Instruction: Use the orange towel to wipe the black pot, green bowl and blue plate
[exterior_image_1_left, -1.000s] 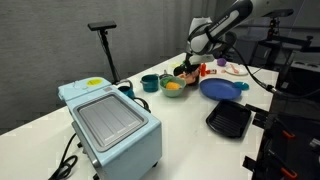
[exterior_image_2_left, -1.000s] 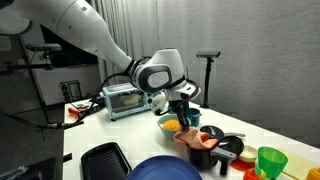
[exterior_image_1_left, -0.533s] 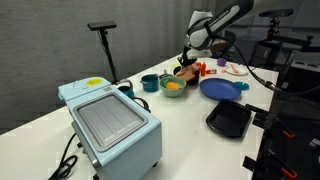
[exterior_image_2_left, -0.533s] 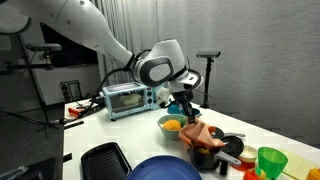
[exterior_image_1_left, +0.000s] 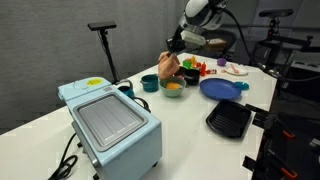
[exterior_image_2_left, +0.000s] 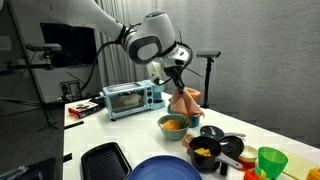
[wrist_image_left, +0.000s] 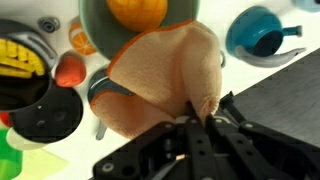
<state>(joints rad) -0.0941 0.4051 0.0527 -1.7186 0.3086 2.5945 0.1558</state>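
Observation:
My gripper (exterior_image_1_left: 176, 42) is shut on the top of the orange towel (exterior_image_1_left: 168, 66), which hangs in the air above the table. In an exterior view the gripper (exterior_image_2_left: 178, 76) holds the towel (exterior_image_2_left: 185, 101) above a bowl holding an orange (exterior_image_2_left: 173, 125). The black pot (exterior_image_2_left: 206, 151) with a yellow item inside sits below and beside it. The green bowl (exterior_image_2_left: 271, 160) and the blue plate (exterior_image_2_left: 166, 170) are nearer the camera. In the wrist view the towel (wrist_image_left: 160, 75) fills the middle, pinched between the jaws (wrist_image_left: 197, 126); the black pot (wrist_image_left: 42, 118) is at the left.
A light-blue toaster oven (exterior_image_1_left: 110, 120) stands at the table's near end. A black tray (exterior_image_1_left: 230, 120) lies beside the blue plate (exterior_image_1_left: 222, 88). A teal mug (exterior_image_1_left: 149, 83) sits by the orange's bowl (exterior_image_1_left: 173, 88). A black stand (exterior_image_1_left: 103, 40) rises behind.
The gripper has risen with the towel, lifting it off the black pot and carrying it toward the teal mug and the bowl with the orange.

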